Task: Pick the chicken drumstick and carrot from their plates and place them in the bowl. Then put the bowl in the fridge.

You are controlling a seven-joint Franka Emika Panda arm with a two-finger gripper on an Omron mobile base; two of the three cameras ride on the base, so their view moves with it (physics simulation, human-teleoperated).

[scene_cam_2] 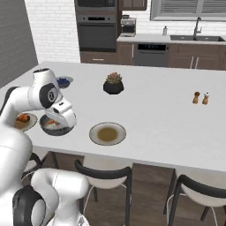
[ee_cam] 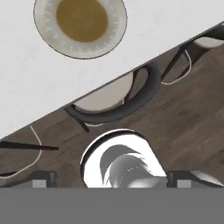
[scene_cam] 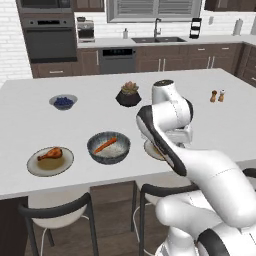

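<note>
White arm folds back over the counter edge, its gripper (ee_cam: 111, 180) apparently aimed down at the floor, fingers wide and empty, while the carrot (scene_cam: 105, 145) lies in the bowl (scene_cam: 95, 150) and the chicken drumstick (scene_cam: 51, 154) on its plate (scene_cam: 35, 167).

Surface: white island counter (scene_cam: 30, 115)
Near edge: plate with drumstick (scene_cam: 36, 167), dark ribbed bowl (scene_cam: 95, 150), bare plate (scene_cam_2: 95, 137)
Further back: berry bowl (scene_cam: 52, 102), black plant pot (scene_cam: 128, 98)
Far right: two small shakers (scene_cam: 217, 95)

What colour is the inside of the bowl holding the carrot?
Whitish and speckled inside the dark ribbed bowl; clearest in the left base view.
</note>
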